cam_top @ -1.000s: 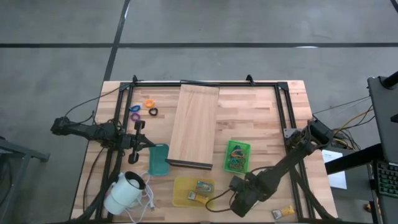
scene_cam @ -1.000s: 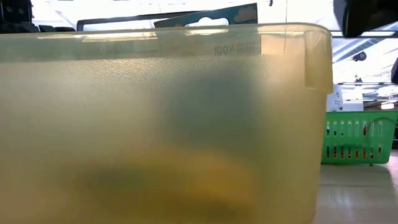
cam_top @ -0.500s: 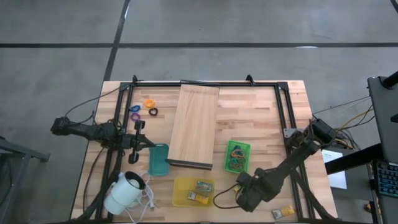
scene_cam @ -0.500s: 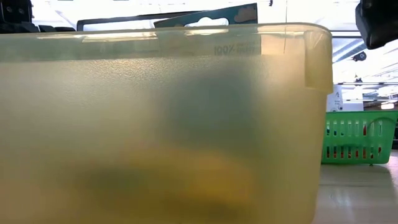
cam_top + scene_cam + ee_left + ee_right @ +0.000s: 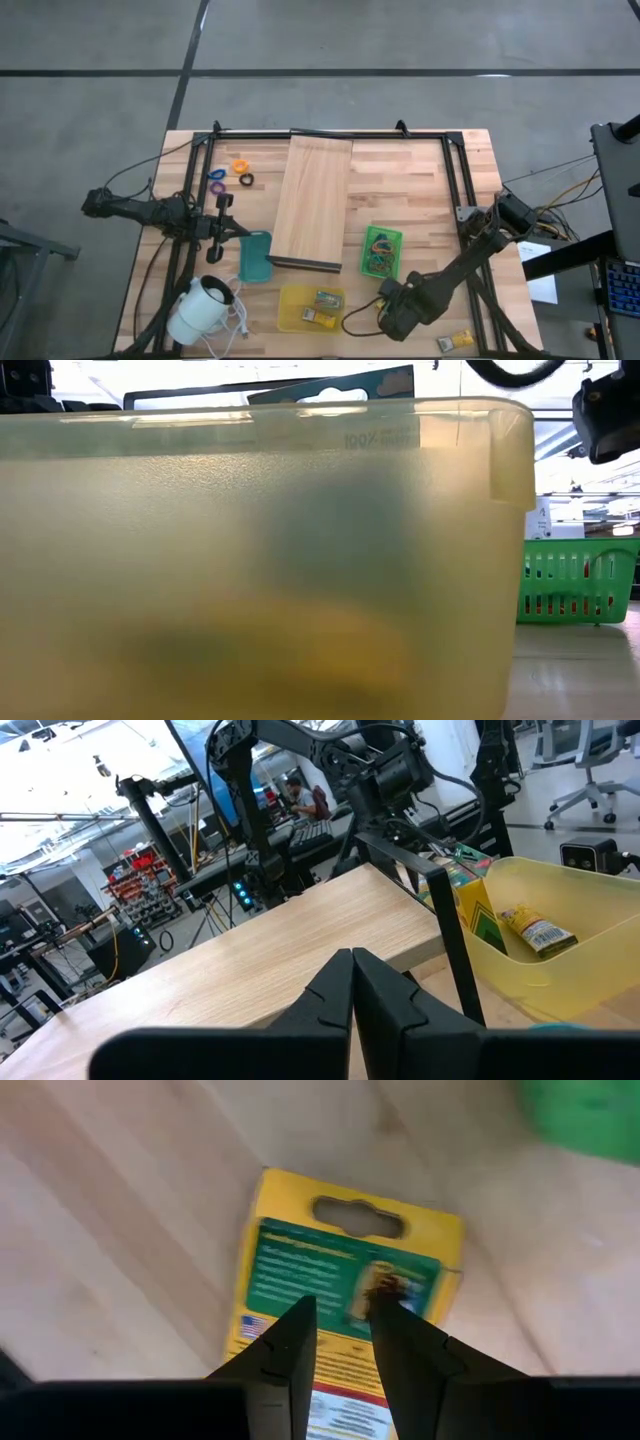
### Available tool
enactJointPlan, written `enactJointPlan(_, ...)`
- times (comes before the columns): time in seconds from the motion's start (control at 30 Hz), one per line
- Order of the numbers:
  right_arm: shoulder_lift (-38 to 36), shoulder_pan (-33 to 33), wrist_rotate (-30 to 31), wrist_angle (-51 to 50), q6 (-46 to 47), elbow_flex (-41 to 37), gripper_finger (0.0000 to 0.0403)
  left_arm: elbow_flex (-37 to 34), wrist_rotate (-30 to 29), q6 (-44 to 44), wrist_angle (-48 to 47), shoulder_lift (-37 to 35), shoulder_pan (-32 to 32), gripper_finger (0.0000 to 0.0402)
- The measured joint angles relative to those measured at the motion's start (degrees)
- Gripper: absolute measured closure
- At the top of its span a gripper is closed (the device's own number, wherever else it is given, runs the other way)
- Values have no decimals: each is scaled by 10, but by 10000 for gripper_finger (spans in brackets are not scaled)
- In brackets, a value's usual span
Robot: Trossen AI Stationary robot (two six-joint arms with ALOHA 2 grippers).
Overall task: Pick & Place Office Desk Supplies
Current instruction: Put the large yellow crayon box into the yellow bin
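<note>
Sorting desk supplies into bins, with roughly half still loose on the table.

At the near edge of the table [image 5: 420, 180], the right gripper [image 5: 343, 1342] has its open fingers around a yellow-and-green carded packet [image 5: 345, 1280], still lying between the yellow bin [image 5: 290, 312] and the near right corner. The yellow bin already has two packets [image 5: 322, 306] in it, and the green basket [image 5: 382, 250] beside the wooden board [image 5: 312, 202] holds a tangle of rubber bands [image 5: 377, 262]. The teal tray [image 5: 255, 256] looks empty. Left to do, by my reading: the orange ring [image 5: 240, 166], purple ring [image 5: 216, 175], blue ring [image 5: 219, 187] and black ring [image 5: 246, 180] near the far left corner, and another packet [image 5: 453, 341] at the near right corner. The left gripper [image 5: 352, 982] waits closed and empty beside the teal tray.
</note>
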Motion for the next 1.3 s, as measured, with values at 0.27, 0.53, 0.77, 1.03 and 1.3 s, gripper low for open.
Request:
enactJointPlan(0.27, 11, 0, 13, 74, -74, 0, 307, 0, 0, 0, 0, 0, 0, 390)
enactJointPlan(0.53, 12, 0, 30, 114, -137, -1, 307, 0, 0, 0, 0, 0, 0, 390)
enactJointPlan(0.77, -6, 6, 28, 101, -139, 9, 307, 0, 0, 0, 0, 0, 0, 390)
enactJointPlan(1.03, -27, 49, 50, 80, -50, 15, 307, 0, 0, 0, 0, 0, -1, 390)
enactJointPlan(1.3, -18, 84, 122, 75, -13, 4, 307, 0, 0, 0, 0, 0, -1, 390)
